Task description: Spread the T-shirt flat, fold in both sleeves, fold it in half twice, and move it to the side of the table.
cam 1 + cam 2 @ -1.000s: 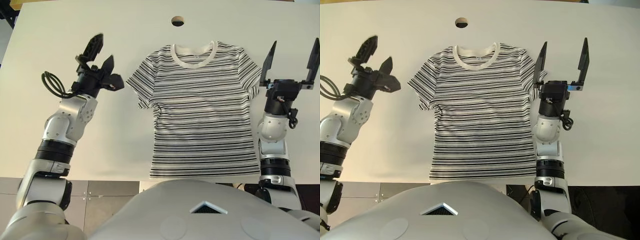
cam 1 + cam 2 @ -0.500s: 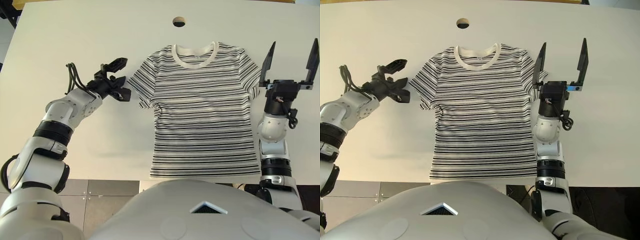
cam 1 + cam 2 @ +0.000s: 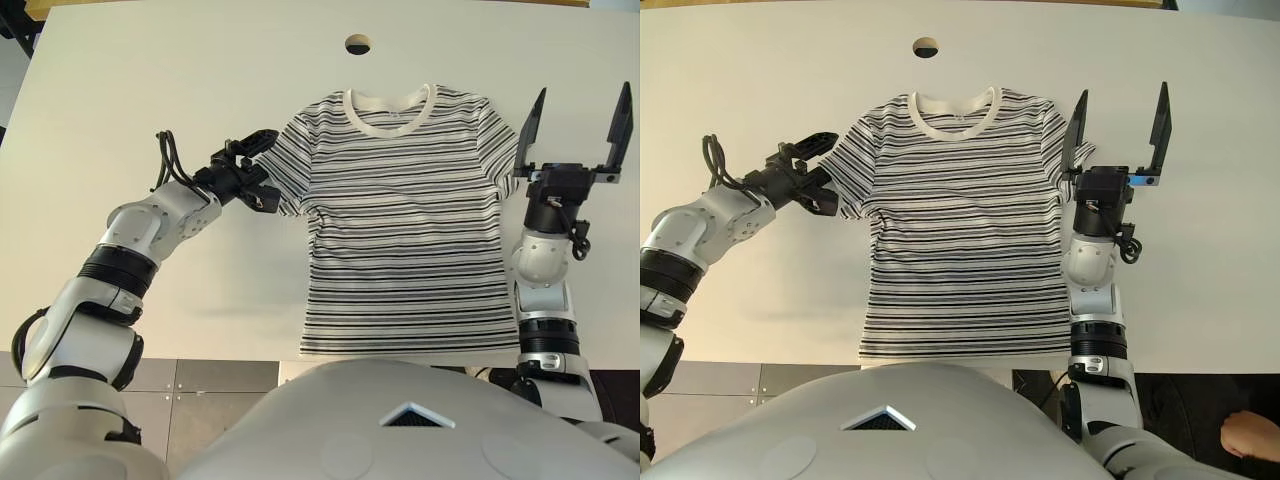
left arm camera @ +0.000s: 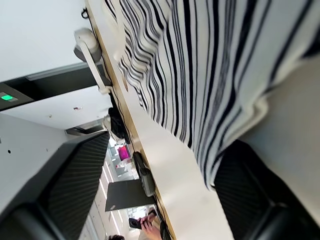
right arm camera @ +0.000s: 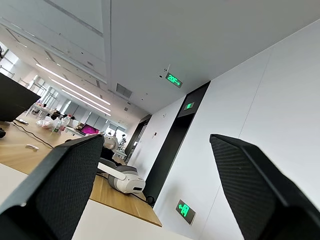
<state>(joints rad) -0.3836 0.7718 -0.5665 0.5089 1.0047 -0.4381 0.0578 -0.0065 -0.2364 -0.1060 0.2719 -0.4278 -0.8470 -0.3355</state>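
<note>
T-shirt [image 3: 400,210] spread flat mid-tabletop [image 3: 150,80], collar toward the far edge. Your left gripper [image 3: 266,171], open and empty, brackets the left sleeve [image 3: 287,160] hem; your right gripper [image 3: 575,120] stands wide open, empty, beside the other. Sleeve fold apparently beginning: pinch hem, carry inward.

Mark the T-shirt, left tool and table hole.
T-shirt [image 3: 410,215], left eye view, middle of the chest.
left tool [image 3: 271,170], left eye view, midway between its fingertips.
table hole [image 3: 357,44], left eye view, centre of the opening.
</note>
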